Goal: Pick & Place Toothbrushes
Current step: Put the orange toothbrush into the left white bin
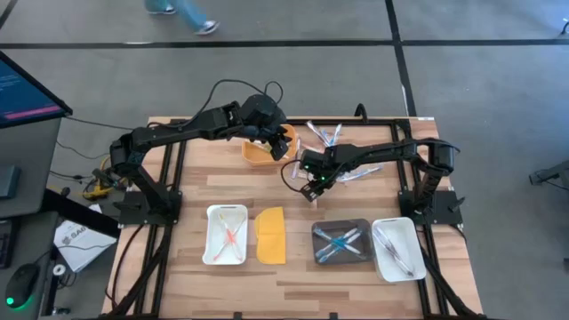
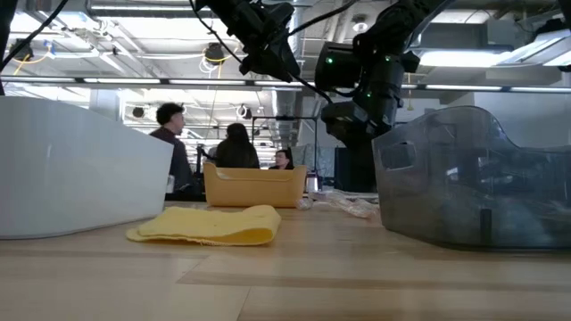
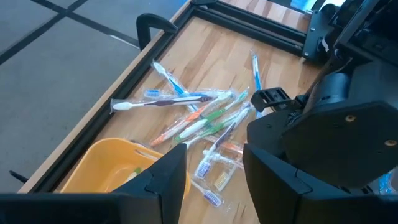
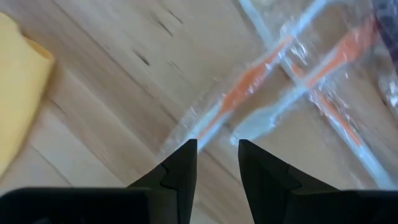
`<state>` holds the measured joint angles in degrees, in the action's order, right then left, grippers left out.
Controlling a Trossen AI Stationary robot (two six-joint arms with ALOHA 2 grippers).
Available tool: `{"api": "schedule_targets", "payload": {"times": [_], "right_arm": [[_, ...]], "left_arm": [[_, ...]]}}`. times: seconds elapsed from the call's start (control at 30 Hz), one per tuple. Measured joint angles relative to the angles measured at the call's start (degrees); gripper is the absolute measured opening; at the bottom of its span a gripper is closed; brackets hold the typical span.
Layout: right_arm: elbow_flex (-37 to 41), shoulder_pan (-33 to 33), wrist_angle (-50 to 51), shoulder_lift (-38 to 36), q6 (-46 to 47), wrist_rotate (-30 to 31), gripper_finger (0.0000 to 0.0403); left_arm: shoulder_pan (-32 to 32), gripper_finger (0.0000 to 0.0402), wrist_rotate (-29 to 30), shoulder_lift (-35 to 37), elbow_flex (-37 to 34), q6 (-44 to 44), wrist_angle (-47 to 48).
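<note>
Wrapped toothbrushes (image 1: 342, 149) in several colours lie in a loose pile (image 3: 199, 118) on the far middle of the table. My left gripper (image 1: 280, 142) (image 3: 214, 180) is open and raised over the near rim of the yellow tray (image 3: 115, 177), beside the pile. My right gripper (image 1: 311, 187) (image 4: 214, 155) is open and points down over two wrapped orange toothbrushes (image 4: 261, 78) at the pile's near edge. In the low view it (image 2: 357, 120) hangs clear of the table.
Near the front edge stand a white tray (image 1: 212, 253) holding orange brushes, a folded yellow cloth (image 1: 271, 236), a dark tray (image 1: 363, 227) with blue brushes and a clear tray (image 1: 411, 233) with pale ones. People sit beyond the table (image 2: 236, 147).
</note>
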<state>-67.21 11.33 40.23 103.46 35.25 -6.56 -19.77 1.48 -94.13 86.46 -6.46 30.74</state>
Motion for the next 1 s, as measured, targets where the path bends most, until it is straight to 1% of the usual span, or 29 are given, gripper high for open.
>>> {"api": "schedule_targets", "payload": {"times": [0.5,0.67,0.73,0.83,1.0], "right_arm": [[-0.2,0.5,-1.3,0.0,0.7,-1.2,0.0114],[1.2,1.4,-3.1,0.9,2.0,-2.3,0.0114],[1.9,1.7,-5.6,0.9,2.7,-2.6,0.0115],[2.1,1.7,-6.4,0.9,2.9,-2.6,0.0128],[2.1,1.9,-6.7,0.9,2.9,-2.5,0.0167]], "left_arm": [[0.0,0.0154,0.0,0.0,0.0,0.0,-0.1],[0.0,0.0154,0.0,0.0,0.0,0.0,-0.2],[0.0,0.0154,0.0,0.0,0.0,0.0,-0.2],[0.0,0.0154,0.0,0.0,0.0,0.0,-0.2],[0.0,0.0154,0.0,0.0,0.0,0.0,-0.4]]}}
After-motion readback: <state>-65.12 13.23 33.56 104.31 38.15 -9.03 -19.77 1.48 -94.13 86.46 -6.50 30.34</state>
